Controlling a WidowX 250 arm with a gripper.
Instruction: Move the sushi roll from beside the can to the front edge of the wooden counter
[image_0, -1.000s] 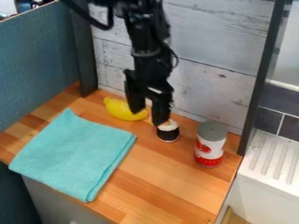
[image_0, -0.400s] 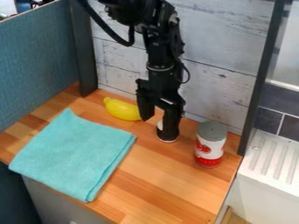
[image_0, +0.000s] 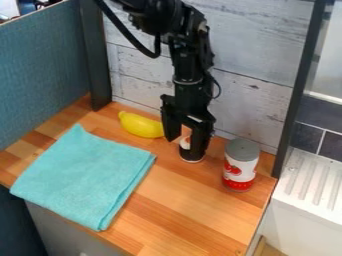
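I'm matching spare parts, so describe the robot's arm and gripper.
The arm is black and jointed, with a thick black cable looping beside its upper part and a thinner one near the wrist. The black gripper has two blocky fingers and a small pale patch.

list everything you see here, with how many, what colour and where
cloth: 1, turquoise, folded on the counter's left
banana: 1, yellow, near the back wall
small round item: 1, black and white, between banana and can
can: 1, white and red with grey top, upright at right
counter: 1, wood brown, under these things
partition: 1, blue-green, far left
posts: 2, dark, at either side of the back wall
back wall: 1, whitish planks, behind
tiles: several, dark grey, far right
ridged surface: 1, white, lower right
arm: 1, black, from the top edge
tool: 1, black, open around the small round item
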